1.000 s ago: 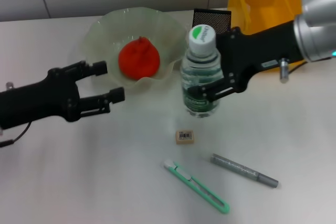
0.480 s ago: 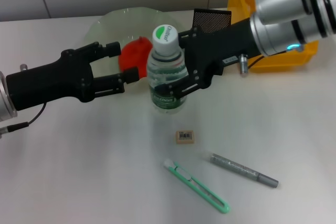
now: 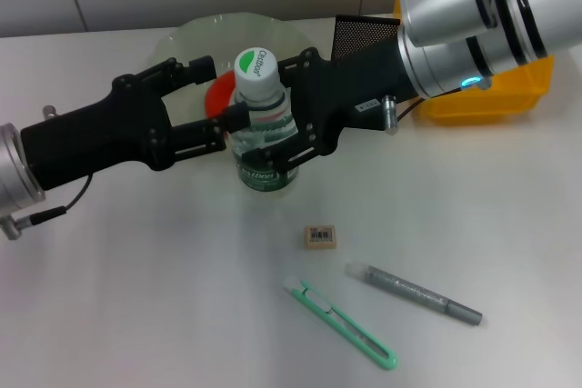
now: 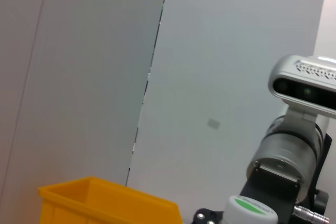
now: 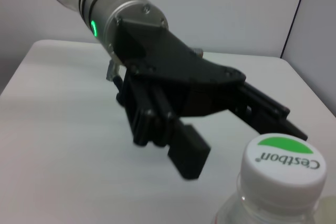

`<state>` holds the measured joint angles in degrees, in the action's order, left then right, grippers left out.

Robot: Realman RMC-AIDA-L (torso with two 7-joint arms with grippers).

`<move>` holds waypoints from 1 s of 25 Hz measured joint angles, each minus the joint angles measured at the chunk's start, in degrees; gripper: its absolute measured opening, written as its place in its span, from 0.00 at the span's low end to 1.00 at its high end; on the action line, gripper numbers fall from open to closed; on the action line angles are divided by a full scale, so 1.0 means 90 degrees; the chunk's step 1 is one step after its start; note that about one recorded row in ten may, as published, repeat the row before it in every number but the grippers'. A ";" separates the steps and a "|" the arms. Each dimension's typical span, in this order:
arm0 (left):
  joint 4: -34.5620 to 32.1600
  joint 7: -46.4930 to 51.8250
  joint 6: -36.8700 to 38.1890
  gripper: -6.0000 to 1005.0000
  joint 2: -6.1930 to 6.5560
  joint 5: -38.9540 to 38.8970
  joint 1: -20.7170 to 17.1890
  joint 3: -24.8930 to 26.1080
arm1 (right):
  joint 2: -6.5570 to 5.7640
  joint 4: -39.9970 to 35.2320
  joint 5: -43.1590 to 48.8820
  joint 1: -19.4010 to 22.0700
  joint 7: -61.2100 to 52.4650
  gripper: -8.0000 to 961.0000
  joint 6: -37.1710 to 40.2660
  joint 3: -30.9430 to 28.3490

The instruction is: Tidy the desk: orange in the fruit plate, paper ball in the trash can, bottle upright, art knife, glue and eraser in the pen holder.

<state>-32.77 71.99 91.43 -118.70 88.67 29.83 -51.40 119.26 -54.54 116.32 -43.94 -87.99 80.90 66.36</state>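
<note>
A clear water bottle (image 3: 264, 134) with a white and green cap (image 3: 255, 65) stands upright in front of the fruit plate (image 3: 182, 43). My right gripper (image 3: 284, 114) is shut on its body from the right. My left gripper (image 3: 214, 99) is open, its fingertips reaching the bottle from the left. The orange (image 3: 215, 94) lies in the plate, mostly hidden behind my left fingers. The eraser (image 3: 319, 236), green art knife (image 3: 341, 323) and grey glue stick (image 3: 414, 293) lie on the table in front. The right wrist view shows the cap (image 5: 281, 163) and the left gripper (image 5: 236, 132). No paper ball shows.
A black mesh pen holder (image 3: 364, 34) stands behind my right arm. A yellow bin (image 3: 496, 88) sits at the back right and also shows in the left wrist view (image 4: 105, 203). The table is white.
My right gripper has carried the upright bottle leftward, toward the plate. My left gripper has moved right and forward until its open fingers meet the bottle.
</note>
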 joint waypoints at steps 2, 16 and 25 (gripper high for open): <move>0.0133 -0.0180 0.0000 0.86 0.0000 -0.0001 0.0033 -0.0005 | 0.0001 0.0067 -0.0008 -0.0042 0.0014 0.83 -0.0043 0.0001; 0.0469 -0.0574 -0.0188 0.86 0.0020 -0.0010 0.0162 0.0031 | 0.0013 0.1188 -0.0214 -0.0598 0.0510 0.83 -0.0445 0.0000; 0.0410 -0.0506 -0.0210 0.86 0.0061 -0.0010 0.0066 0.0133 | 0.0020 0.1900 -0.0367 -0.0919 0.0905 0.83 -0.0831 0.0087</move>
<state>-29.07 67.44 89.54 -118.15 88.59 30.43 -50.21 119.45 -37.44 113.02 -52.21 -79.85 73.42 67.14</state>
